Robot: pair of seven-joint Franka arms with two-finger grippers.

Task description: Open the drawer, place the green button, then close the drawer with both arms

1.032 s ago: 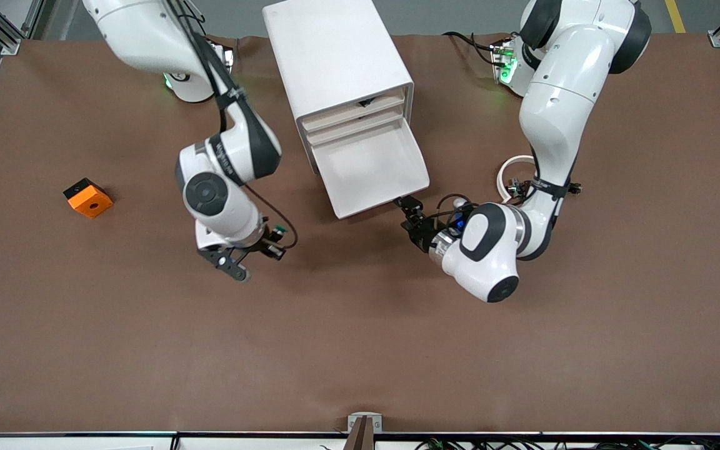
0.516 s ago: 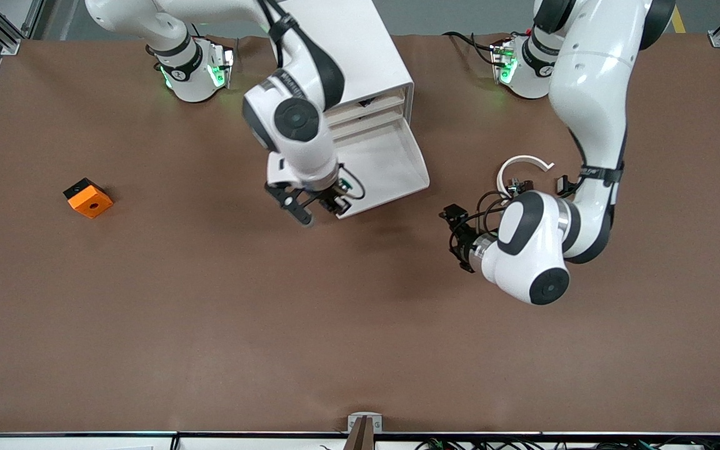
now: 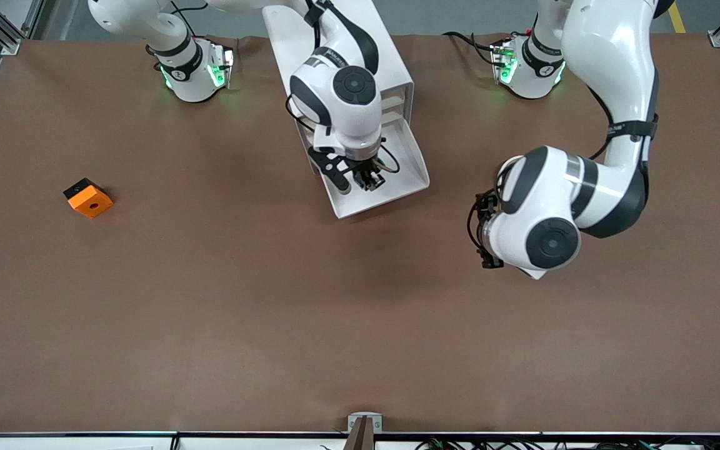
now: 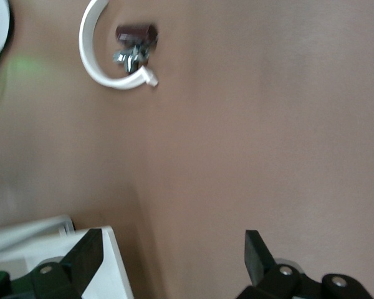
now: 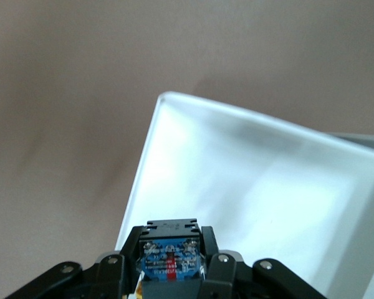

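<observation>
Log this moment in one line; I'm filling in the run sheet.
drawer: open | right gripper: shut on button, over drawer | left gripper: open, over table

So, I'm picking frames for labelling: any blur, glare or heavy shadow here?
Front view: sharp, soft arm shadows on the table. Left wrist view: smeared, white curved strip soft-edged. Right wrist view: drawer glares and looks hazy; the gripped part is sharp.

Desk [image 3: 210, 325]: matt brown sheet, leather-like, faint creases at the 12 o'clock edge. Cabinet [image 3: 335, 56] and open drawer [image 3: 411, 164]: smooth white plastic, soft sheen. Arms [image 3: 610, 56]: glossy white shells, black matt joint bands. Both hands: black matt plastic, small metal screws. Cube [image 3: 88, 198]: matt orange plastic. Curved strip [image 4: 93, 62]: smooth white plastic.
</observation>
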